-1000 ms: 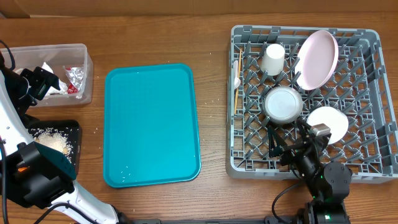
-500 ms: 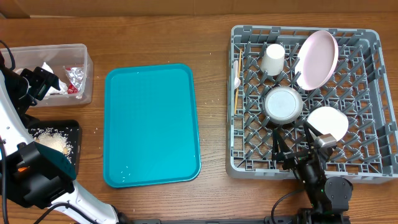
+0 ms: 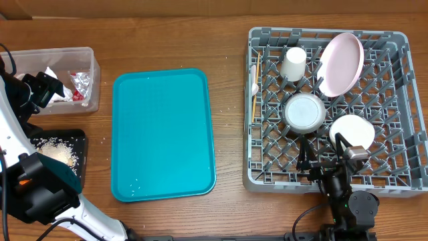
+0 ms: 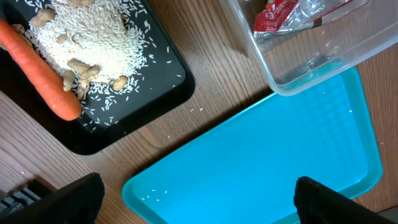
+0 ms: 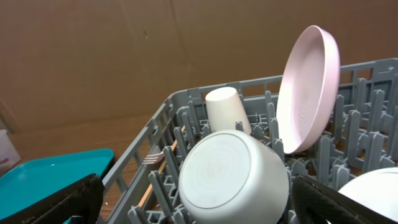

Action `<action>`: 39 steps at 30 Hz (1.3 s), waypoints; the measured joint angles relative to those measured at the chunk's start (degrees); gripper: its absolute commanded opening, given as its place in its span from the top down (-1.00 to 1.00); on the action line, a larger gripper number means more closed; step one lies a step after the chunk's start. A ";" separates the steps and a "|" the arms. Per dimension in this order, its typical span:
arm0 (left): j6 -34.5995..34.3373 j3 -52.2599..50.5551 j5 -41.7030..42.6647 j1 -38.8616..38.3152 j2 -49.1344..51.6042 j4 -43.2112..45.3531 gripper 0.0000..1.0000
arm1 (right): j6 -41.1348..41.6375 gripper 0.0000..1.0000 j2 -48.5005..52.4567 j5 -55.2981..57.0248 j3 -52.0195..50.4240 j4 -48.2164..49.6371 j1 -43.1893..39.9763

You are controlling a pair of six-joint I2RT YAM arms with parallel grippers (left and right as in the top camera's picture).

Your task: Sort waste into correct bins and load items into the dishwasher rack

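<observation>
The grey dishwasher rack (image 3: 267, 175) holds a small white cup (image 3: 293, 63), a pale pink plate (image 3: 341, 63) on edge, one upturned white bowl (image 3: 305, 111) and a second white bowl (image 3: 352, 131). A white fork (image 3: 254, 88) and a wooden stick (image 3: 255, 67) lie along its left side. My right gripper (image 3: 323, 155) is open and empty over the rack's front half, just in front of the upturned bowl (image 5: 233, 177). My left gripper (image 4: 199, 199) is open and empty left of the teal tray (image 4: 267, 155). The black tray (image 4: 137, 112) holds rice (image 4: 93, 43) and a carrot (image 4: 37, 68). The clear tub (image 4: 311, 68) holds a red wrapper (image 4: 273, 15).
The teal tray (image 3: 164, 134) lies between the bins and the rack, with a few rice grains on it. The tub (image 3: 90, 73) and black tray (image 3: 79, 144) sit at the table's left edge by my left arm. Loose grains dot the wood.
My right gripper has drawn back from the bowls toward the rack's front edge, empty. The left arm and all the objects have not moved.
</observation>
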 measured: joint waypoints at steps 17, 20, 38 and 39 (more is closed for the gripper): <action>0.00 0.00 0.00 0.00 0.00 0.00 -0.99 | 0.00 -1.00 0.00 0.28 0.00 0.00 0.02; 0.00 0.00 0.00 0.00 0.00 0.00 -1.00 | 0.00 -1.00 0.00 0.31 0.00 0.00 0.00; 0.00 0.00 0.00 0.00 -0.35 0.92 -0.99 | -0.02 -1.00 0.00 0.63 0.00 0.00 0.00; 0.00 -0.02 0.00 -0.04 -0.76 0.90 -1.00 | -0.02 -1.00 0.00 0.66 0.00 0.04 0.00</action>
